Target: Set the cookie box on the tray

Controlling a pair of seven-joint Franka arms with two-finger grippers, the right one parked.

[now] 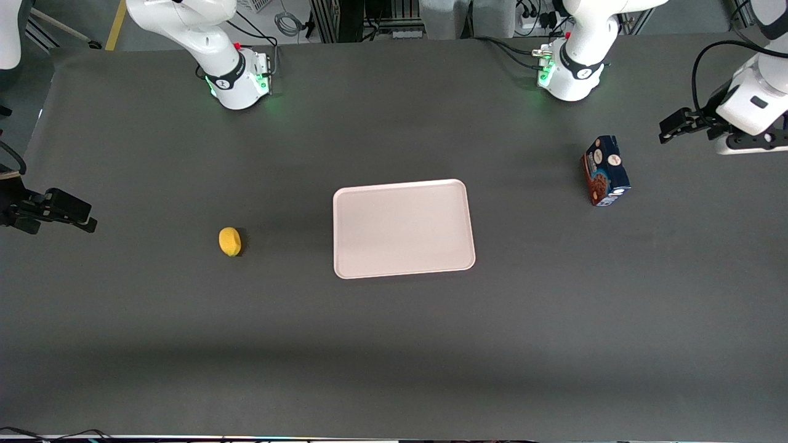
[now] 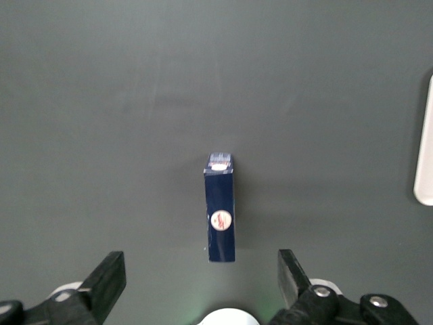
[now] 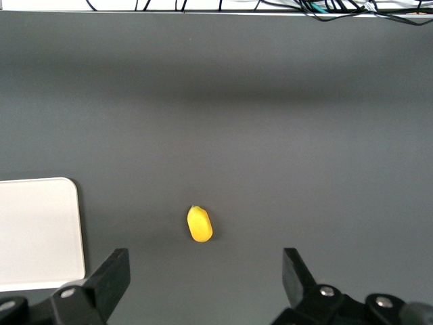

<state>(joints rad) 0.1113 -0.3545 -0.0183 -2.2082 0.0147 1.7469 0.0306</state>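
The cookie box (image 1: pixel 606 170), dark navy with a cookie picture and a round white-red logo, stands on the table toward the working arm's end, well apart from the tray (image 1: pixel 403 227). The pale pinkish-white tray lies flat at mid-table with nothing on it. My left gripper (image 1: pixel 670 128) hovers farther out toward the working arm's end than the box, a little farther from the front camera. It is open and holds nothing. In the left wrist view the cookie box (image 2: pixel 221 215) stands ahead of the gripper (image 2: pixel 201 277), between the lines of the two spread fingers, untouched. The tray's rim (image 2: pixel 425 156) shows at the edge.
A small yellow rounded lump (image 1: pixel 229 241) lies on the table toward the parked arm's end, beside the tray; the right wrist view shows the lump (image 3: pixel 199 224) and a corner of the tray (image 3: pixel 37 230). Both arm bases stand along the table edge farthest from the front camera.
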